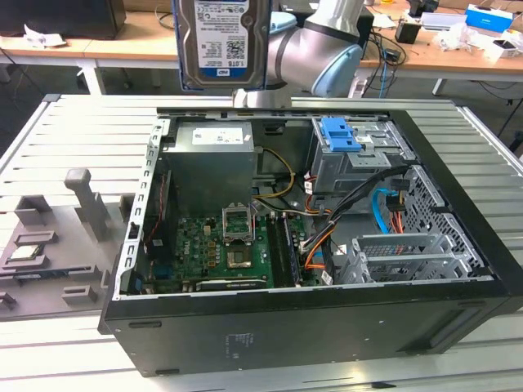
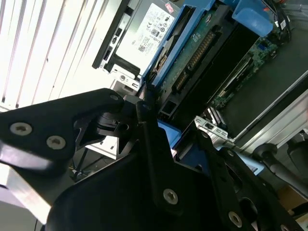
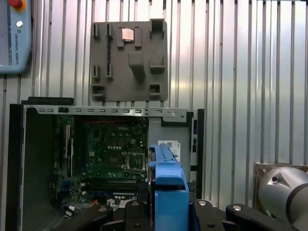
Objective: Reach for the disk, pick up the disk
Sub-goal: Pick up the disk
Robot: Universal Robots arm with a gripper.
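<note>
Grip is tight: the black metal gripper (image 3: 167, 215) is pressed together on the disk (image 3: 168, 185), a rectangular silver metal hard drive with a blue plastic frame along its edges. In the first wrist view the framed edge sits between the gripper's dark links. In the second wrist view the disk (image 2: 197, 53) shows its connector side and circuit board, just past the black links.

In the exterior view the disk (image 1: 222, 41) hangs upright in the air, white-and-blue barcode label facing the camera, with the silver and pale-blue robot arm (image 1: 327, 49) behind it. It is well above the open black computer case (image 1: 327, 335), over its inside. Inside the case lie the green motherboard (image 1: 214, 245) and a flat blue plastic latch (image 1: 341, 135) on the drive cage.

On the slatted metal table (image 1: 82, 131), toward the exterior view's left, a grey moulded tray (image 1: 78, 212) holds a small square silver chip (image 1: 24, 253).
</note>
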